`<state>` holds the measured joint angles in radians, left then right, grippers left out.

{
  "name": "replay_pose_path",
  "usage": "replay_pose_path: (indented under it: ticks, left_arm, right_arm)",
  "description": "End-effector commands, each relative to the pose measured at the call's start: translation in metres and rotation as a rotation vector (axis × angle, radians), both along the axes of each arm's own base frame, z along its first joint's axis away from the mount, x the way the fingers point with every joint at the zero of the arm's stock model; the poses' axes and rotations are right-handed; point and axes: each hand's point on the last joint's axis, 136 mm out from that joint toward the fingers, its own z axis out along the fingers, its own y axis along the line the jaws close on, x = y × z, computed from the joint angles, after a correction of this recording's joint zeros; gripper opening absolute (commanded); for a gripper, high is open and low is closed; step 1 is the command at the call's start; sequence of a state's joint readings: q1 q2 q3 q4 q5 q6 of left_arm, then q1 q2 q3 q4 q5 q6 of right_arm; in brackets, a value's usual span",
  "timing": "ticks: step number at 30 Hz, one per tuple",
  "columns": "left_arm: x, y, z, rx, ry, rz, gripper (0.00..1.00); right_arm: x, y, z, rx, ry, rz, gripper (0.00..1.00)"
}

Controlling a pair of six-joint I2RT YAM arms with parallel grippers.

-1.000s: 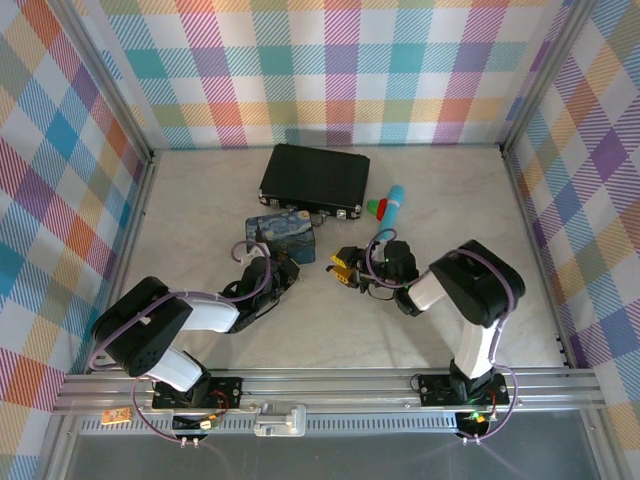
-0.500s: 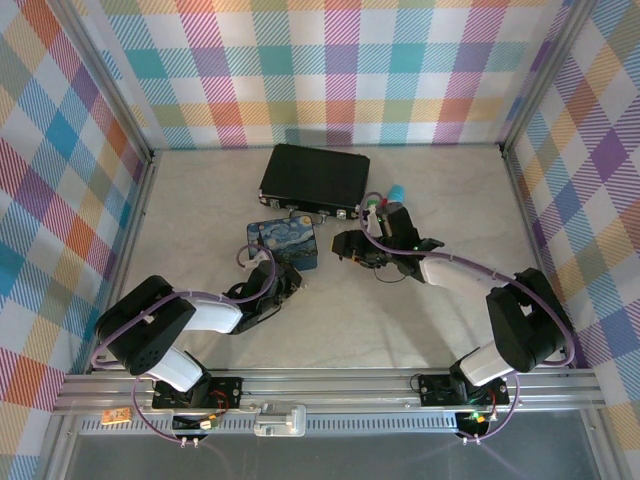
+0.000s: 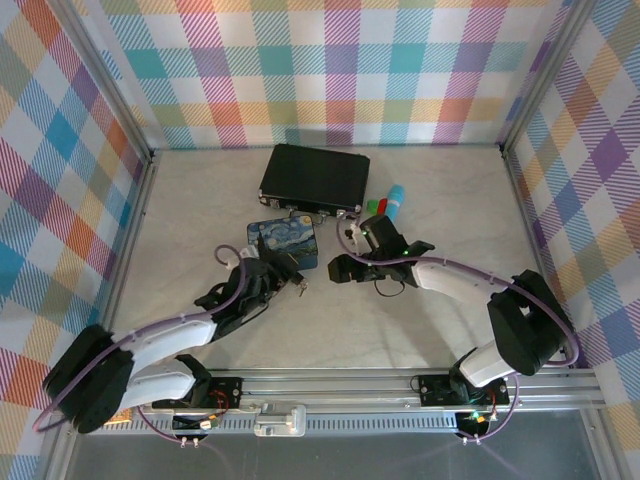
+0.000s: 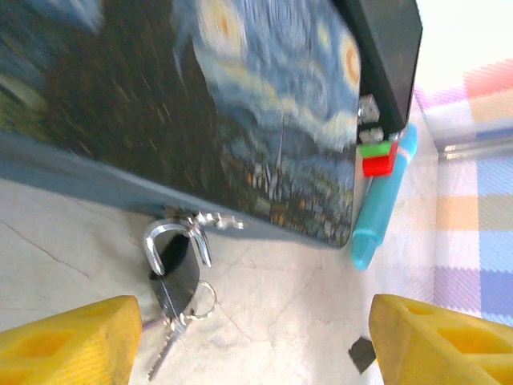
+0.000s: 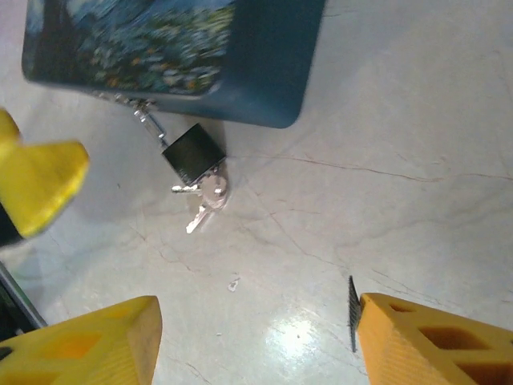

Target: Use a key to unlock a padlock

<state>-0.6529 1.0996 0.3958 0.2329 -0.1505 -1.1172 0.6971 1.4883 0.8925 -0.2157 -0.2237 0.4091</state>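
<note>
The padlock is a tiny dark block lying on the table against the front edge of the blue starry tin. Its silvery shackle sits by the tin's latch, and one leg looks lifted out of the body. The key trails from the padlock's base on a small ring. My left gripper is open just short of them, holding nothing. My right gripper hovers open above bare table. From there the padlock and the key lie further ahead. From above, the left gripper and right gripper flank the padlock.
A black case with metal latches lies behind the tin. A teal pen-like stick and a red and green piece lie to the case's right. Checked walls close in the table on three sides.
My left gripper has opened and let go at the padlock and key, and its arm now stretches lower. My right gripper is about where it was, still right of the tin.
</note>
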Motion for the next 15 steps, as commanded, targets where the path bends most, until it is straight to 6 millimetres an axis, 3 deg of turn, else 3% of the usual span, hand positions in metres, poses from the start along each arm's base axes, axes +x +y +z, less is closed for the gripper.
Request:
replay_pose_path:
  ticks: [1, 8, 15]
  left_arm:
    - [-0.008, 0.032, -0.007, 0.095, 0.064, 0.044, 0.75]
    - [0.006, 0.072, 0.015, 0.071, 0.043, 0.11, 0.78]
    - [0.028, 0.109, 0.036, 0.054, 0.013, 0.177, 0.78]
  right_arm:
    - [-0.004, 0.018, 0.016, -0.094, -0.165, 0.145, 0.64]
    - [-0.015, 0.076, 0.006, -0.256, -0.319, 0.375, 0.61]
    - [-0.008, 0.105, -0.016, -0.37, -0.418, 0.467, 0.63]
